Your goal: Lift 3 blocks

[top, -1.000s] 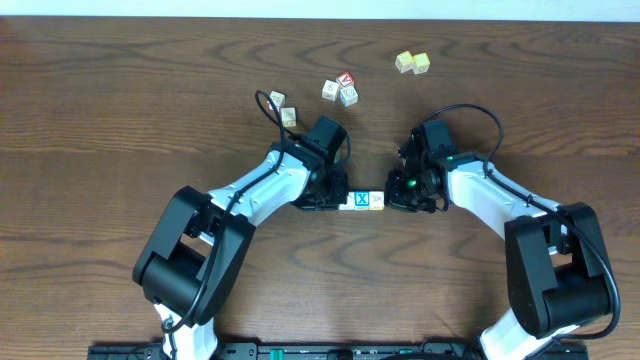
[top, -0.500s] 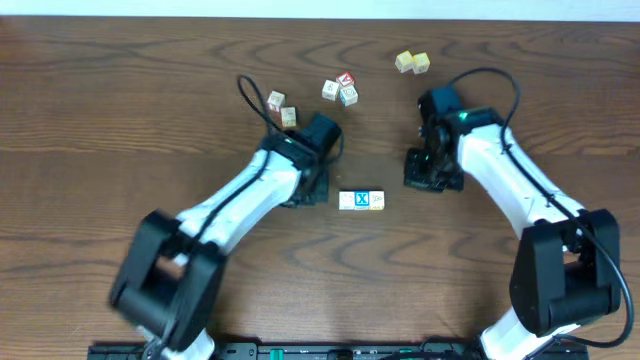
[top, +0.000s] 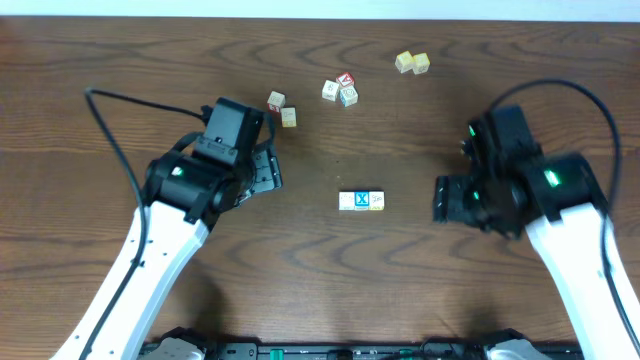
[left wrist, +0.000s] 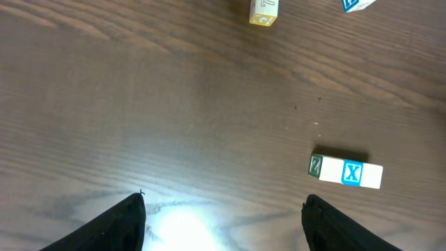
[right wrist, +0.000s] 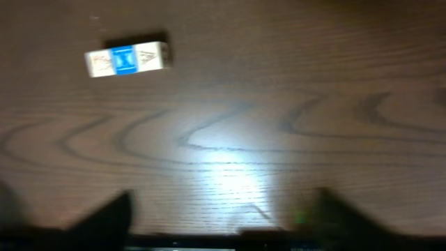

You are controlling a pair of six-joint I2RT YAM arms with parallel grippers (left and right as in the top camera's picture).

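Observation:
The 3 blocks (top: pixel 361 201) lie side by side in a short row on the table, the blue X face in the middle. My left gripper (top: pixel 266 170) stands open well to their left, apart from them. My right gripper (top: pixel 444 200) stands open to their right, also apart. In the left wrist view the row (left wrist: pixel 346 171) lies off to the right, beyond the spread black fingers (left wrist: pixel 118 226), with only bare wood between them at the left gripper (left wrist: pixel 223 223). The blurred right wrist view has the row (right wrist: pixel 128 58) at upper left and nothing at the right gripper (right wrist: pixel 223 216).
A pair of yellowish cubes (top: pixel 412 62) sits at the back. A small cluster with a red-marked cube (top: pixel 341 89) lies behind the row, and two more cubes (top: pixel 281 108) lie near my left gripper. A yellow cube (left wrist: pixel 263 12) shows at the left wrist view's top edge.
Both grippers have opened and drawn back from the ends of the row, the left one leftward and the right one rightward. The row rests on the table where it was.

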